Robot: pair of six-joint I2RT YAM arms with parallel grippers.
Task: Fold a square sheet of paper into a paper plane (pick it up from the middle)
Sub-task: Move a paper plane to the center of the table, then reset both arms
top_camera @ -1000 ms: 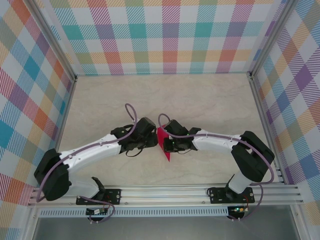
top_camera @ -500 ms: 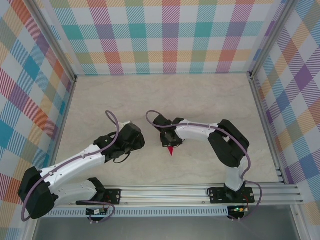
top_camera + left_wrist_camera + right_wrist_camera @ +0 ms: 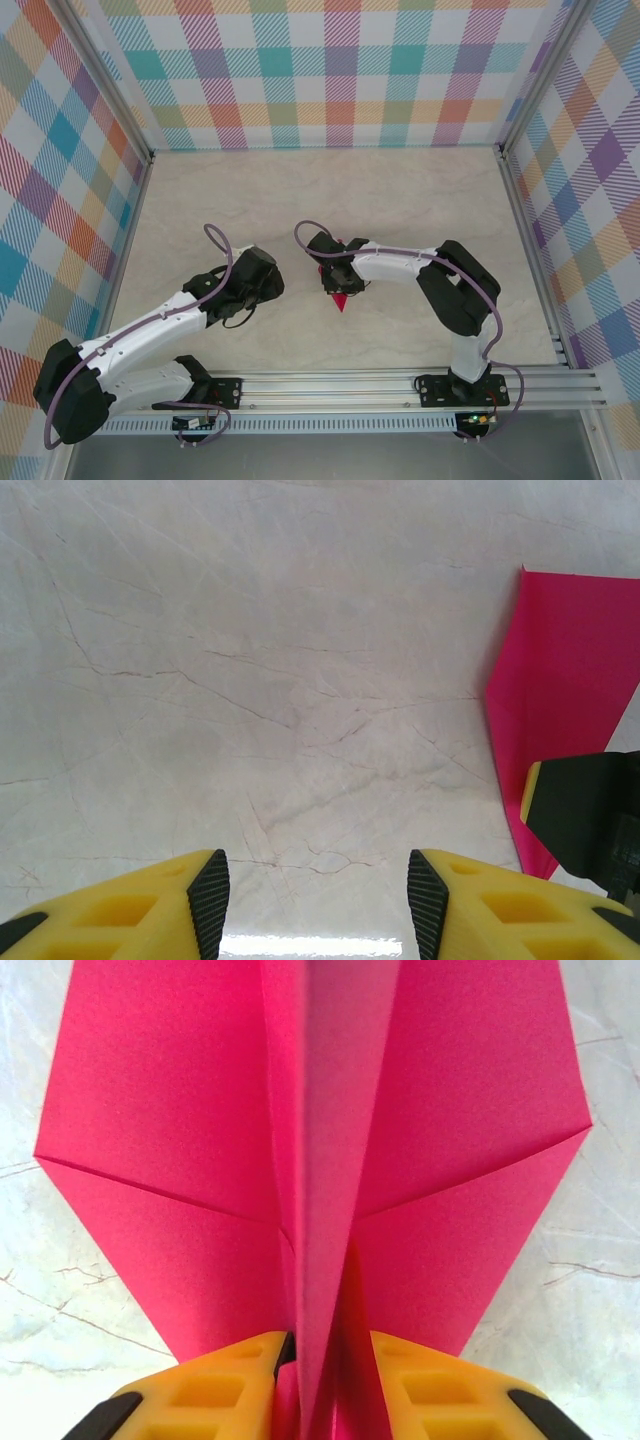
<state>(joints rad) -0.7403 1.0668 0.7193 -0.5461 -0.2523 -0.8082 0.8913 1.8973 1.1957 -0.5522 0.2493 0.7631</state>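
Observation:
The paper plane is a magenta-pink dart with a raised centre fold, lying on the marble table. In the top view its tip pokes out from under my right gripper. That gripper straddles the centre fold with its jaws a little apart, the fold loose between them. My left gripper hovers to the left, apart from the plane. In its wrist view it stands open over bare table. The plane and one of the right gripper's fingers lie at that view's right edge.
Checked walls enclose the table on three sides, with metal posts at the corners. An aluminium rail carrying both arm bases runs along the near edge. Bare marble stretches behind and to both sides of the arms.
My left arm has let go of the plane and pulled back to the left. My right arm folded inward with the plane, set it lower, and its jaws loosened around the fold.

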